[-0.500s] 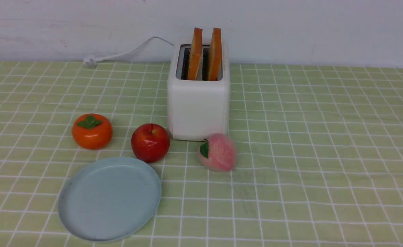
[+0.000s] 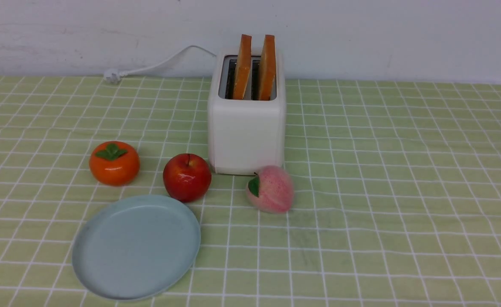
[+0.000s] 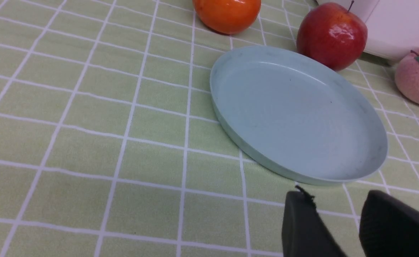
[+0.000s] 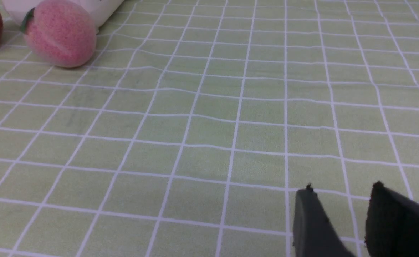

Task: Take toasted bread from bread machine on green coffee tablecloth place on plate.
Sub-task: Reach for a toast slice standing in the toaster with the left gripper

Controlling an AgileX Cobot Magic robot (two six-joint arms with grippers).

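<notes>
Your left end effector (image 3: 336, 194) has its dark fingers spread apart and empty. In front of the boxy, rounded white bread machine (image 2: 246, 128) and to its left lies the smooth round plate (image 2: 136, 247). Two square, golden slices of toasted bread (image 2: 243, 66) stand upright in the machine's slots. Your right end effector (image 4: 342, 188) is likewise spread, above the wrinkled, gridded green coffee tablecloth (image 2: 403, 170).

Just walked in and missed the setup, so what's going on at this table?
Nothing is being handled yet. Two slices of toasted bread stand in the bread machine, and the plate lies bare near an apple. The left gripper hangs near the plate's edge and the right gripper over open green coffee tablecloth, both with jaws apart and holding nothing.
</notes>
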